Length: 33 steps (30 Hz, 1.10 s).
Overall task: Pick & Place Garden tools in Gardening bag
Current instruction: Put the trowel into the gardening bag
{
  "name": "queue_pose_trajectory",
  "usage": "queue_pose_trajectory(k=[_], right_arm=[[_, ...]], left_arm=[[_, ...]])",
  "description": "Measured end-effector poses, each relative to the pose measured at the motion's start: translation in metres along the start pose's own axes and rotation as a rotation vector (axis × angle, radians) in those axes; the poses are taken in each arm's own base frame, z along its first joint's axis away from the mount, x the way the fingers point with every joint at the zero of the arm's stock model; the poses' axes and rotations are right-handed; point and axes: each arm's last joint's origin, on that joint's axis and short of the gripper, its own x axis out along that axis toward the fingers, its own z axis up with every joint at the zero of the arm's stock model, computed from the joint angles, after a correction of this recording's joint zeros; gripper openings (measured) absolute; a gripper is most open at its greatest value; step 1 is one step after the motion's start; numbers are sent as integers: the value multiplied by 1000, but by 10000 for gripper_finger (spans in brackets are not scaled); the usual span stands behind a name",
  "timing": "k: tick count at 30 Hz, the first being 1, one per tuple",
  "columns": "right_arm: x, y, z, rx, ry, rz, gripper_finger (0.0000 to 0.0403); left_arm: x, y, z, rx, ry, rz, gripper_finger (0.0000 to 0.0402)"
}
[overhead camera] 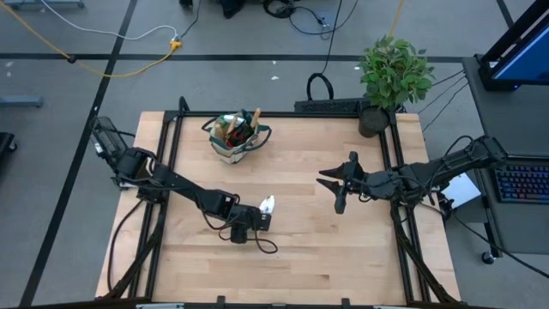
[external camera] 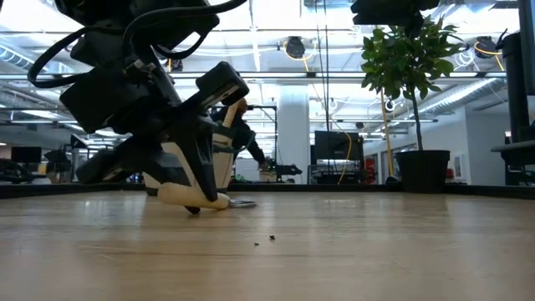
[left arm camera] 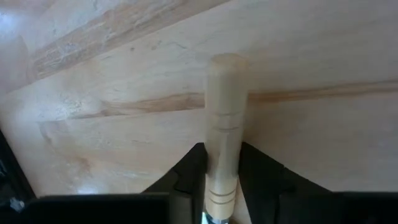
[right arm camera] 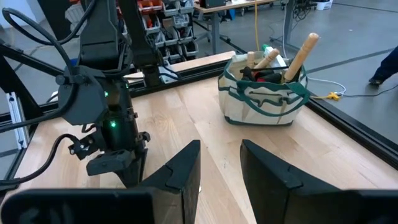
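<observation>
Trowel work at mid-table: the left gripper (overhead camera: 257,218) is down at the wooden tabletop (overhead camera: 309,257), its two dark fingers (left arm camera: 186,177) pressed against either side of a pale wooden handle (left arm camera: 225,124), so it is clamped on the silver trowel (overhead camera: 267,204). In the high view the trowel's shiny blade pokes out just beyond the gripper, toward the back of the table. From table height the handle's rounded end and the blade tip sit right at the wood surface, so the tool looks to be touching the table or only just above it; which of the two cannot be told.

The gardening bag (overhead camera: 238,137) stands upright near the back edge, left of centre and well apart from the left gripper. It is beige with dark green trim, and several wooden handles and dark tool parts stick up out of its mouth.

The right gripper (overhead camera: 340,183) waits over the right half of the table, nothing between its fingers (right arm camera: 180,171), which stand slightly parted with bare wood showing in the gap. A leafy potted plant (overhead camera: 393,73) sits at the table's back right corner
</observation>
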Motion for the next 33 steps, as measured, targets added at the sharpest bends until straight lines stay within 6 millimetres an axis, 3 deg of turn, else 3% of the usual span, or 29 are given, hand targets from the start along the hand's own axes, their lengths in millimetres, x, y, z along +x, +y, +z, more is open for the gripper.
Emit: queue_pose_trajectory(k=[2, 8, 15, 22, 33], right_arm=[[0, 0, 0, 0, 0, 0, 105], [0, 0, 0, 0, 0, 0, 105], [0, 0, 0, -3, 1, 0, 105], [0, 0, 0, -41, 1, 0, 105], [0, 0, 0, -89, 1, -1, 105]], left_arm=[[0, 0, 0, -30, -14, -4, 68], [0, 0, 0, -121, -5, 0, 67], [-8, 6, -4, -301, 129, 83, 67], [-49, 29, -16, -570, 189, 330, 67], [-146, 54, -60, -1180, 178, 921, 67]])
